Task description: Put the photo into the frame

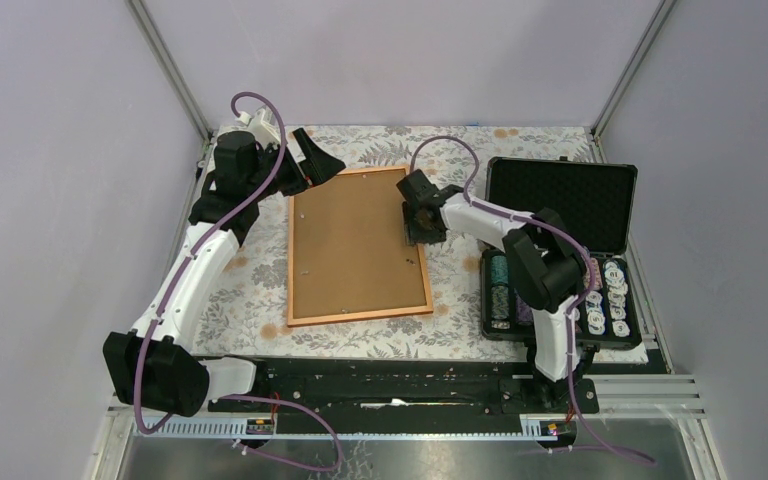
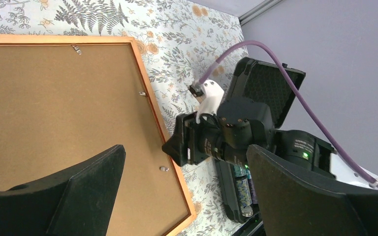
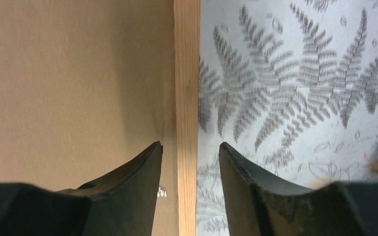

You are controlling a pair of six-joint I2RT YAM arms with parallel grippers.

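Top external, surface (image 1: 250, 290): floral, carrying everything.
Frame (image 1: 360, 315): flat, face-down, backing board (image 1: 355, 245) seated; photo unseen.
Left hand (image 1: 318, 160): released, hovering over far corner.
Right hand (image 3: 190, 147): parted, astride right rail, grasping nothing; move along to the metal clip.

The frame (image 1: 360, 316) has a warm orange-brown wooden rim. The board (image 1: 357, 245) inside it is plain brown, without any pattern. The tablecloth (image 1: 245, 290) under them is off-white, printed with grey fern leaves and small orange flowers. On the right, the case (image 1: 560, 200) is black, and the chips (image 1: 615, 290) in it are partly white with dark marks and partly green. The left arm (image 1: 195, 270) and the right arm (image 1: 557, 340) are white with black joints, and each carries a purple cable (image 1: 260, 100). The walls (image 1: 390, 50) are pale lilac-grey.
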